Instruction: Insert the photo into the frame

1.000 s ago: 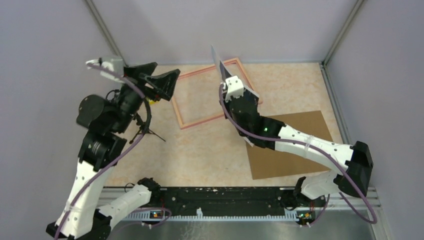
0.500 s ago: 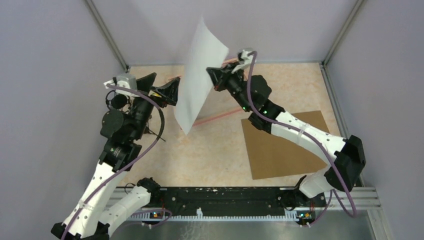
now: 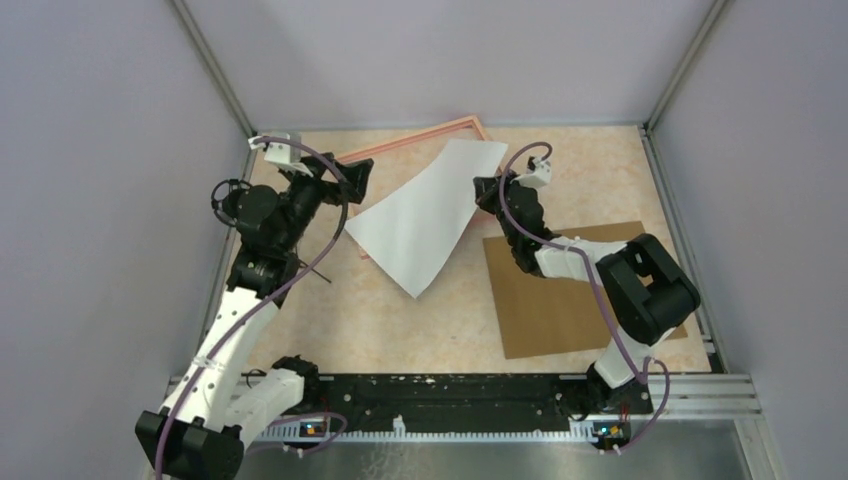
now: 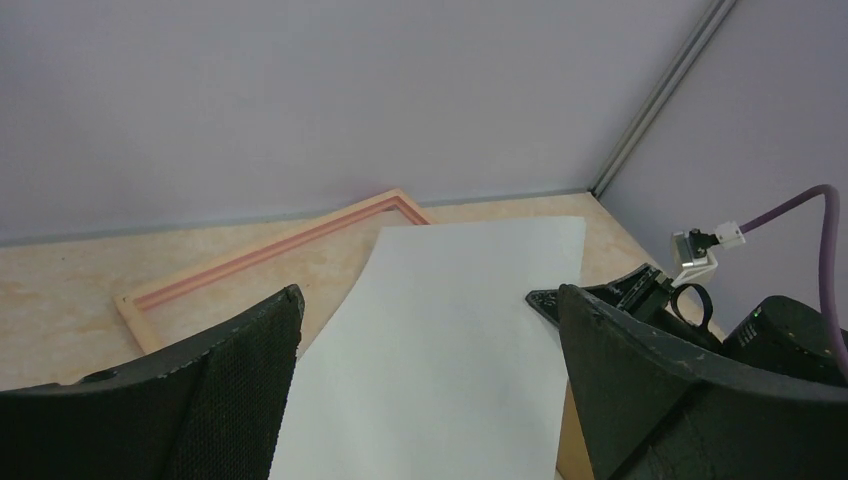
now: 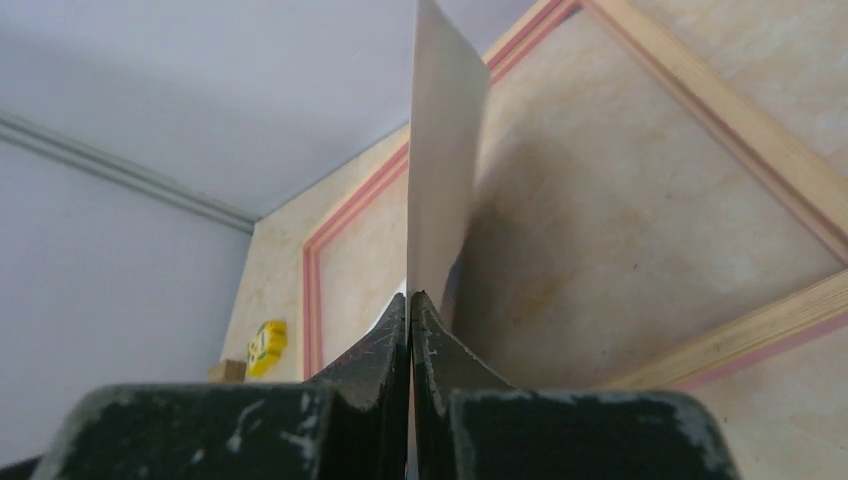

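The photo (image 3: 425,215), white back up, slants low across the frame (image 3: 410,140), where half a second ago it stood nearly upright in the air; its near corner overhangs the frame toward 6 o'clock, so it is not yet seated; the right pincer (image 3: 487,190) is clenched on its 3 o'clock edge; the left pincer (image 3: 345,180) hangs spread and empty at 9 o'clock; brown cardboard (image 3: 560,300) lies on the desk (image 3: 400,330) at 4 o'clock; squaring the print to the rails looks to be what remains.
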Action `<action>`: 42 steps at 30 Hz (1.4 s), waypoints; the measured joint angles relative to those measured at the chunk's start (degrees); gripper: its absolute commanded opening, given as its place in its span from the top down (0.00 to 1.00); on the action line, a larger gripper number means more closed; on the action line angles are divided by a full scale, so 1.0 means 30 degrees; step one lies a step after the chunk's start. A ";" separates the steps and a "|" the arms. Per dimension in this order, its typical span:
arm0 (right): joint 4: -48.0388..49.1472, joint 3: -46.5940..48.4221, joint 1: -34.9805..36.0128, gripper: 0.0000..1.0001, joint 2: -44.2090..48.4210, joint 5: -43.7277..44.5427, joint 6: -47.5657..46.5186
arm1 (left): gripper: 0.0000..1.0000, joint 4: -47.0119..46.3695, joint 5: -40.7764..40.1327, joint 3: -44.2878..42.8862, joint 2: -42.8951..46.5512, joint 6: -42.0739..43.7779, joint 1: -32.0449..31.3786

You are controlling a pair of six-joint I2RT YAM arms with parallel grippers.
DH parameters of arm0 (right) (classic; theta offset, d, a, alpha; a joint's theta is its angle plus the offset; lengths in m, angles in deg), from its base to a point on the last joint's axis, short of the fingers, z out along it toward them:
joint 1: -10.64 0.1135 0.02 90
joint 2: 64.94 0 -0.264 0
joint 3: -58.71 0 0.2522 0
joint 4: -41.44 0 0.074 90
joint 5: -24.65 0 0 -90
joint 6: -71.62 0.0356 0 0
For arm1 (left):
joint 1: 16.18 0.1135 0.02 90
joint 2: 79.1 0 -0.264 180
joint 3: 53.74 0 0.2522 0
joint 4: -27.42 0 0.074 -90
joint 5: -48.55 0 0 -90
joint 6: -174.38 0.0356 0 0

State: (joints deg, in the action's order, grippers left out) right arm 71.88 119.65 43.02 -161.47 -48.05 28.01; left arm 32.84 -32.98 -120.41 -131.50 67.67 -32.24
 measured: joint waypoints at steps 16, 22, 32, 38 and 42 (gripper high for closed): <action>0.0138 -0.0204 0.0233 1.00 -0.0153 0.6280 0.2098 | 0.01 -0.0889 0.2594 0.0328 -0.0066 -0.2426 0.0896; -0.1217 0.1239 0.1785 1.00 -0.2310 0.8539 0.3009 | 0.01 -0.0998 0.2659 0.0372 0.0044 -0.2645 0.0896; -0.3286 0.4925 0.2696 1.00 -0.4379 1.0695 0.3752 | 0.01 -0.1144 0.2732 0.0568 0.0168 -0.2907 0.0896; -0.3665 0.6433 0.2667 1.00 -0.5355 1.1846 0.4138 | 0.01 -0.1224 0.2732 0.0583 0.0168 -0.2907 0.0896; -0.3745 0.6579 0.2674 1.00 -0.5770 1.2509 0.4065 | 0.01 -0.1224 0.2725 0.0663 0.0168 -0.2907 0.0889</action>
State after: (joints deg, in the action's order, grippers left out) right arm 60.65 139.39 51.04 -178.78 -10.52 40.21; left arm 29.17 -24.81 -118.42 -131.00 58.95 -29.57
